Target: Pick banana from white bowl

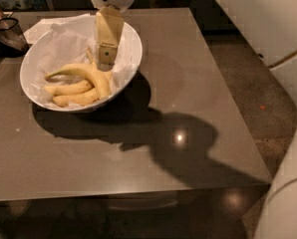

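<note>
The white bowl (131, 59) sits on the left part of the grey table, lined with crumpled white paper. Three bananas lie in it. The banana (83, 73), longest and curved, lies on top, arching from the left toward the bowl's middle. Two shorter bananas (71, 93) lie below it. My gripper (106, 59) hangs from above over the bowl's right half, its tip just above the right end of the banana.
The grey table (188, 93) stretches right and forward of the bowl, with the arm's shadow across it. A dark object (6, 34) stands at the far left edge. A white body part (288, 198) fills the right side.
</note>
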